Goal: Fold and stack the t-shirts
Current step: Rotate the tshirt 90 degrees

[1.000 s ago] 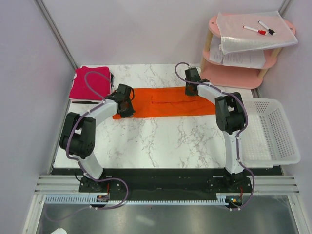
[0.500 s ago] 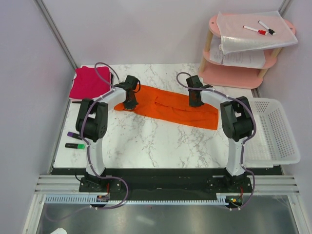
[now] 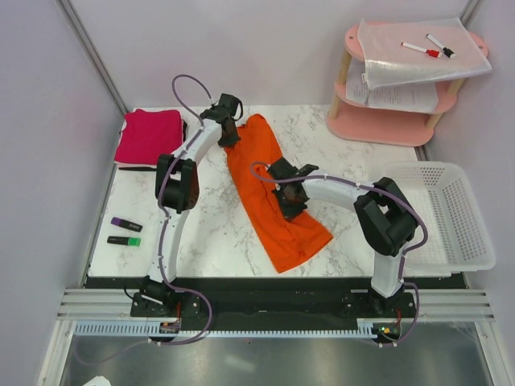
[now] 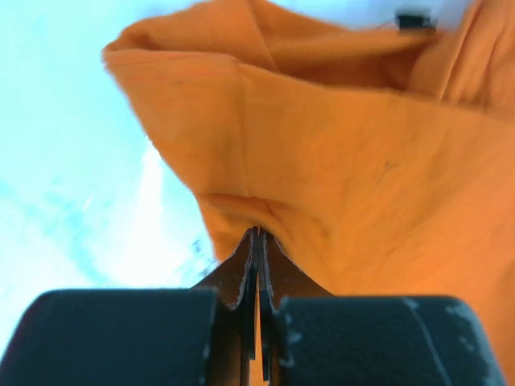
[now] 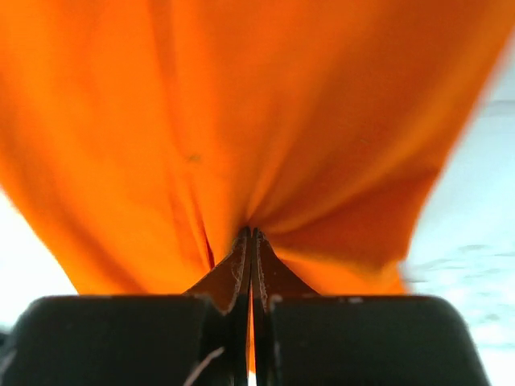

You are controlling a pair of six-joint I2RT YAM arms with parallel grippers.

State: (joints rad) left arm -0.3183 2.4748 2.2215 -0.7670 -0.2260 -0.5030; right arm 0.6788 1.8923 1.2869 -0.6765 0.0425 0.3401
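- The tabletop (image 3: 225, 233) carries both shirts.
- The orange t-shirt (image 3: 282, 237) stretches diagonally across the middle, pinched at two spots, probably to swing it round for folding.
- The magenta t-shirt (image 3: 149, 137) lies folded at the far-left corner, likely the stack's base.
- The left hand (image 4: 257, 235) is clamped on the orange t-shirt's far end.
- The right hand (image 5: 249, 235) is clamped on it mid-length.

No legible text, label, brand, number or sign is present. The paper sheets (image 3: 398, 96) on the pink shelf (image 3: 378, 133), beyond the far right corner of the surface (image 3: 209, 233), carry printed lines too small to read.
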